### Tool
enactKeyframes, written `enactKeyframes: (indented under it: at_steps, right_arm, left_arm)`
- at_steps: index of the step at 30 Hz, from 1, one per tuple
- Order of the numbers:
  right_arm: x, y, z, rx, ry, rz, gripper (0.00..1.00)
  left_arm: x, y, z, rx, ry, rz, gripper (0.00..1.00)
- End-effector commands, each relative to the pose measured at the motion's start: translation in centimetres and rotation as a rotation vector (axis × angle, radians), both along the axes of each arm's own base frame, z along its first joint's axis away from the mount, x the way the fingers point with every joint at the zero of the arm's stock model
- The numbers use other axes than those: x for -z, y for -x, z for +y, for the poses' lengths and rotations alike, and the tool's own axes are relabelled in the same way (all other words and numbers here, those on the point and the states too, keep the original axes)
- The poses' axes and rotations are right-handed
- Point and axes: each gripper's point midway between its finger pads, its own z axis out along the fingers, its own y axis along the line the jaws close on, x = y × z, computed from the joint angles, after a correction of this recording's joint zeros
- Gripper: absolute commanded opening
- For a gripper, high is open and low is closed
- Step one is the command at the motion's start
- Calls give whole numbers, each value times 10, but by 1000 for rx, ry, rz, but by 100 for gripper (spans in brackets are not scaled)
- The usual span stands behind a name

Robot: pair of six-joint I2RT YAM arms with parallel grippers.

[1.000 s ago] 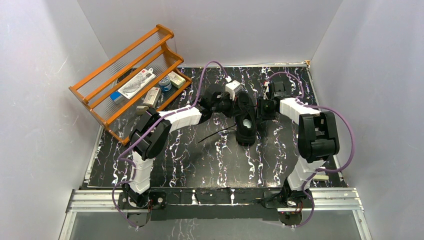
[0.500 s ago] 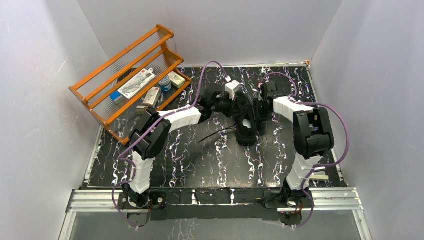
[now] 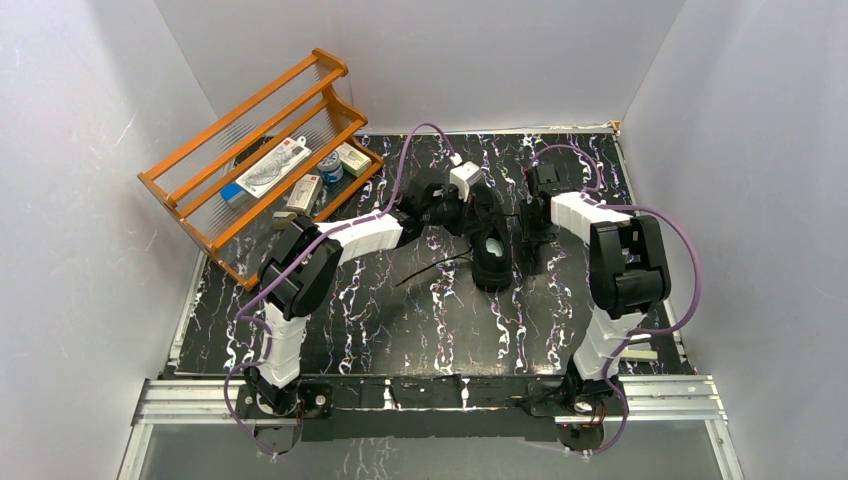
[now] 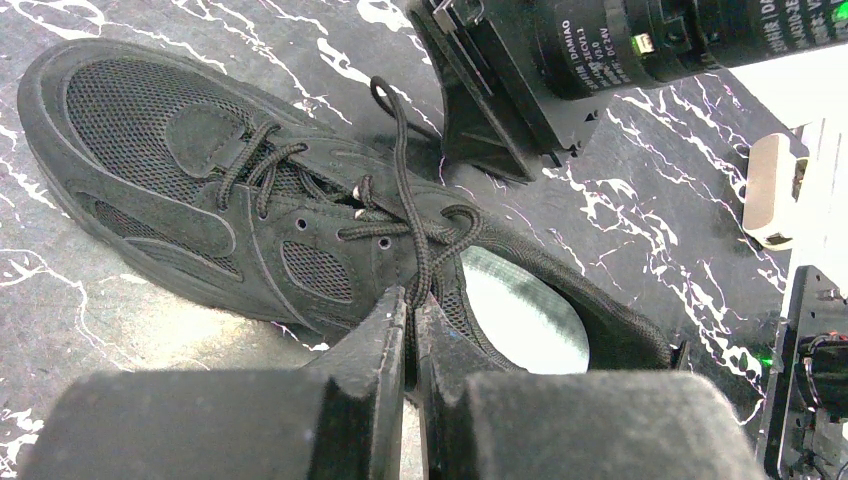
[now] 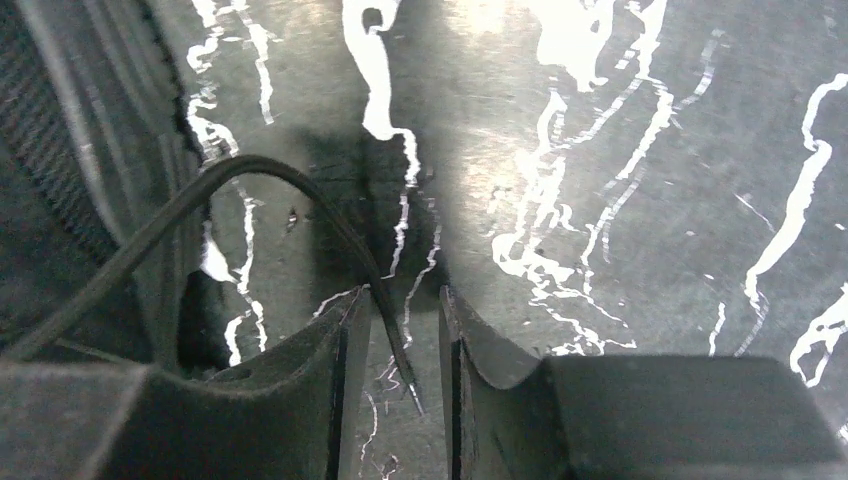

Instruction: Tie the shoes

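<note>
The black shoe [image 3: 491, 250] lies mid-table, toe away from me, its pale insole [image 4: 520, 315] showing. My left gripper [image 4: 410, 300] is shut on a black lace [image 4: 405, 190] that rises from the crossed laces at the shoe's throat. Seen from above, the left gripper [image 3: 468, 212] is at the shoe's left side. The right gripper [image 5: 404, 300] hovers low over the table just right of the shoe, open. The other lace end [image 5: 300, 190] arcs down between its fingers, and its tip [image 5: 412, 398] touches neither pad. From above, the right gripper [image 3: 528, 242] stands beside the shoe.
An orange wooden rack [image 3: 260, 170] holding small boxes stands at the back left. A loose lace [image 3: 430, 268] trails left of the shoe on the black marbled table [image 3: 400, 330]. The right arm's wrist [image 4: 560, 70] hangs close to the right of the shoe. A small pale item [image 3: 640, 352] lies near the right base.
The right gripper's jaws have narrowed around the lace end, and its wrist has shifted slightly beside the shoe. The left gripper has held its grip without moving.
</note>
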Motion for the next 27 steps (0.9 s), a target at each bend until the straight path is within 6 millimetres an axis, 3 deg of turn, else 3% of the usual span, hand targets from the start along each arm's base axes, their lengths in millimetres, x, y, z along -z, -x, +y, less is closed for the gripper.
enactKeyframes:
  at_steps: [1, 7, 10, 12, 13, 17, 21, 27]
  right_arm:
    - [-21, -22, 28, -163, -133, -98, 38]
    - [0, -25, 27, -190, -118, -28, 30]
    - [3, -22, 24, -162, -111, -18, 20]
    - [-3, -22, 23, -145, -120, -31, 7]
    - [-10, -24, 25, -148, -136, -47, 0]
    - [-56, -48, 30, -122, -198, -173, 0]
    - [-112, -81, 48, -94, -353, -306, 0]
    - [-149, -103, 81, -101, -540, -332, 0]
  left_arm:
    - [-19, 1, 2, 10, 25, -25, 0]
    - [-18, 0, -1, 19, 26, -18, 0]
    - [-18, -2, -4, 39, 22, -41, 0]
    - [-19, -3, -6, 68, 15, -65, 0]
    - [-20, -3, -7, 83, 15, -79, 0]
    - [-28, -6, -11, 126, 15, -150, 0]
    - [-33, -8, -17, 175, 21, -191, 0]
    - [-31, -7, -15, 203, 5, -241, 0]
